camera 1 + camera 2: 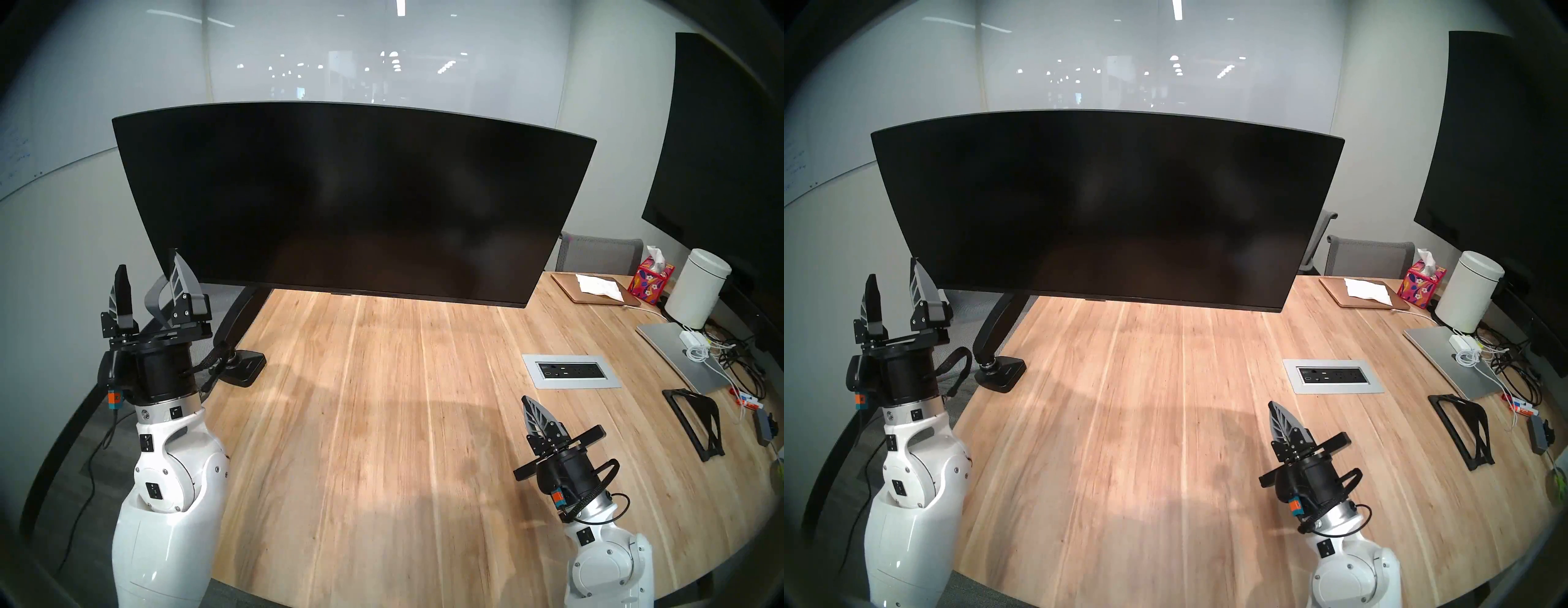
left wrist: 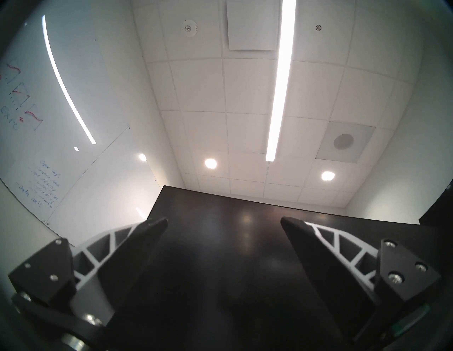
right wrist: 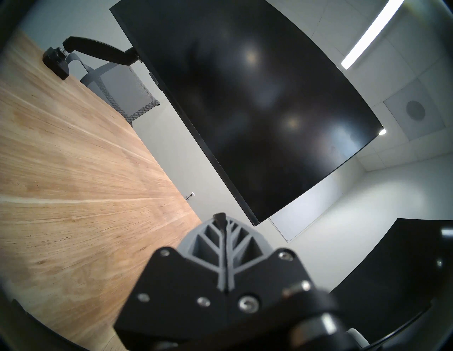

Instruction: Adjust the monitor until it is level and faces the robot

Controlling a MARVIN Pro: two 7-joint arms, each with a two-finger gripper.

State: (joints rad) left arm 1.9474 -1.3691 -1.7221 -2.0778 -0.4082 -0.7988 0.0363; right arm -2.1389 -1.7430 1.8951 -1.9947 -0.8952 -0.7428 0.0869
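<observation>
Monitor (image 1: 352, 204) tilted over wooden table (image 1: 382, 424), whiteboard-walled room.

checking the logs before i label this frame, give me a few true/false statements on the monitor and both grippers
1. The left gripper is open, near the lower left corner of the monitor. True.
2. The right gripper is clamped on the monitor's right edge. False: it is shut on nothing, low over the table, well clear of the screen.
3. The monitor hangs on a black arm whose clamp base sits at the table's left edge. True.
4. The monitor is level. False: in the head view its right side sits lower than its left.
5. A tissue box stands directly under the monitor. False: it stands off to the right, beside a white canister.
</observation>
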